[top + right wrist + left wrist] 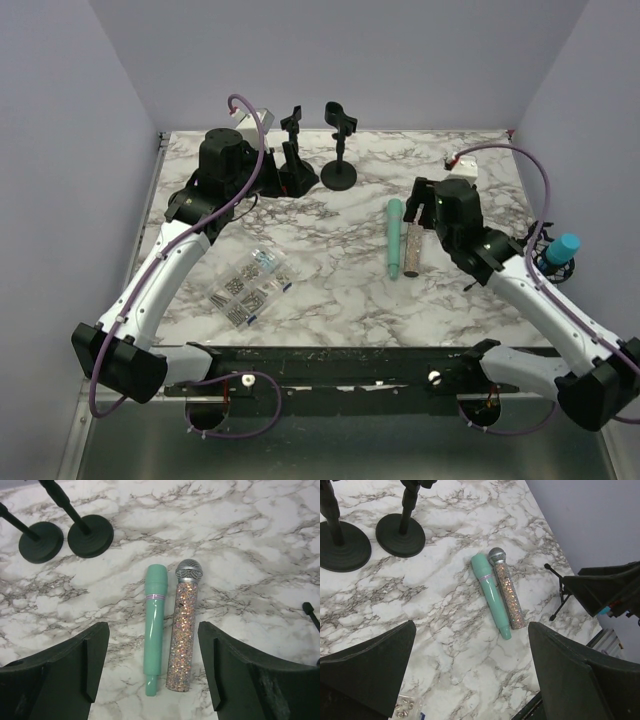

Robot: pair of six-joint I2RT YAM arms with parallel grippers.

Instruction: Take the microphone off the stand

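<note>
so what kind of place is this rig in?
Probably a lab robot test cell, not a studio: a marble-print table boxed in by plain lavender walls, a left arm and right arm bolted at its near edge, and staged props, a teal microphone and glitter microphone lying by an empty stand.

Two microphones: teal one (154, 630), glittered one (182, 632). Two black round-base stands (41, 541) (90, 535). One clear box of metal parts (250, 285). One blue-capped item (566, 246). Two robot arms (170, 270) (530, 290).
</note>
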